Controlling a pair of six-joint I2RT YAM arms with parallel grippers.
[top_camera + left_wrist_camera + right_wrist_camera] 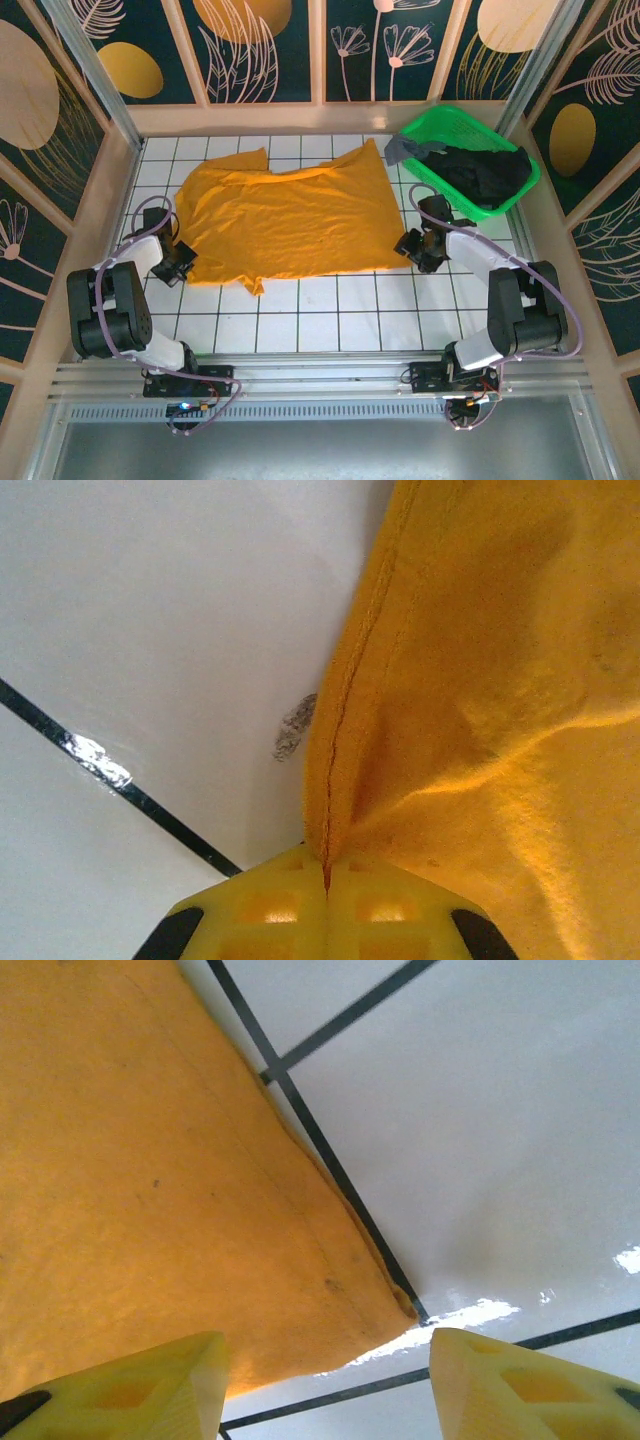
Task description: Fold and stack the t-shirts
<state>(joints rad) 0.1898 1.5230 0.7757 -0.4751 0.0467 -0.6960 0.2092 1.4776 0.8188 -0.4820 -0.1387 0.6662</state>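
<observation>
Standing by the rig here. The mustard-orange t-shirt [285, 225] is spread mostly flat across the middle of the white tiled table [330, 320]. One sleeve sticks out toward the far left, and another flap peaks up toward the green mesh basket [437, 113] in the far right corner. It's a bit rumpled along the near edge, not a tidy rectangle.

The left gripper [183, 260] is down at the shirt's left side. Its yellow fingers [270, 905] are pressed tight together with the hem pinched between them. In the wrist view the stitched seam runs straight into the pinch, and the cloth rises into a little ridge just above it. There's a small grey smudge [292, 730] on the tile right beside that hem.

The right gripper [412, 245] sits at the shirt's near right corner with its fingers standing apart, holding nothing. The corner of the cloth lies flat on the tile in the gap between them. It's closer to one finger, and I can't tell whether it actually touches it.

The black t-shirt [490, 172] is bunched up inside the basket. The grey t-shirt [403, 150] is at the basket's left end, partly draped over the rim.
</observation>
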